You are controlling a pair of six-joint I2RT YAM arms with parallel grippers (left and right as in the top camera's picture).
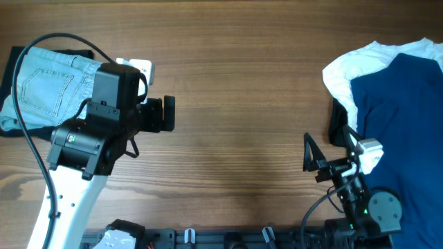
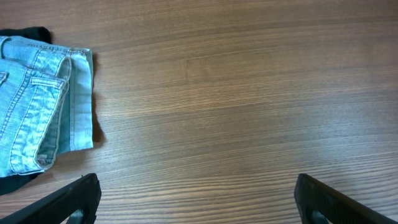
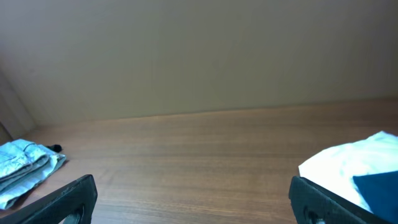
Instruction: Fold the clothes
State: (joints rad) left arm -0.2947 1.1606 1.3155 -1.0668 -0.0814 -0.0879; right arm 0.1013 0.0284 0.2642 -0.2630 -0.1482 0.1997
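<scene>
At the table's (image 1: 235, 69) left end, the faded light-blue denim shorts (image 1: 48, 83) lie in a compact, layered bundle, patch pocket facing up, on top of a black garment (image 1: 10, 69) that shows along their edges. In the left wrist view the shorts (image 2: 37, 106) sit at the upper left with stitched hems stacked one over another.

Left arm: its white link rises from the near-left edge to a black wrist block that overlaps the shorts' right edge in the overhead view. The left hand (image 1: 168, 114) points right, over bare wood just beside the shorts. I read it as released: in its own camera the left hand (image 2: 196, 202) has its fingers at the two bottom corners, only table between them.

Right arm: folded low at the near-right edge. The right hand (image 1: 311, 155) points forward, just beside a heap of a white garment (image 1: 353, 66) and a navy garment (image 1: 401, 117). Its camera looks almost level across the table; the right hand (image 3: 193, 199) is spread wide and holds nothing. The shorts (image 3: 22, 165) show far off at the left there.
</scene>
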